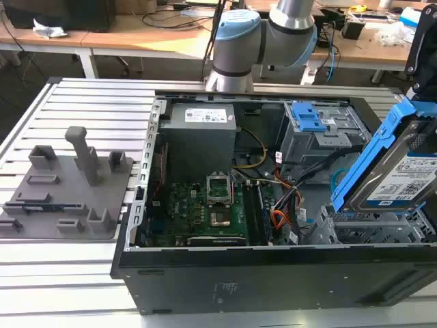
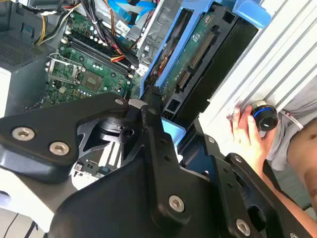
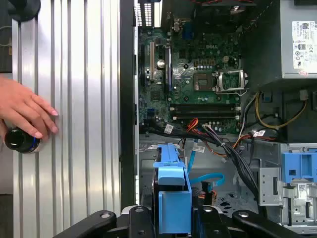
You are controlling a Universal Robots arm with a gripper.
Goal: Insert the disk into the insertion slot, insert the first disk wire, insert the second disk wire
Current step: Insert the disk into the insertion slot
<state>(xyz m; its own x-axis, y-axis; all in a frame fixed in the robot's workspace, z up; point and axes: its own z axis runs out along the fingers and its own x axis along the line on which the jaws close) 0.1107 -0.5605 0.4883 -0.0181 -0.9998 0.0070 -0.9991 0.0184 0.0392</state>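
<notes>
Jaws clamp the disk [image 1: 398, 175], tilted above the insertion slot [image 1: 372, 229]; the tilt risks jamming on the slot rim.

Gripper [image 2: 171, 116] clasping the disk [image 2: 198, 54], circuit side exposed, near the motherboard [image 2: 84, 74]; a hand [image 2: 246, 135] touches a black knob [image 2: 263, 115] on the ribbed table [image 2: 277, 64].

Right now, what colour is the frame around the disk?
The frame is bright blue, clipped around the silver disk; it shows best in the exterior view.
</notes>
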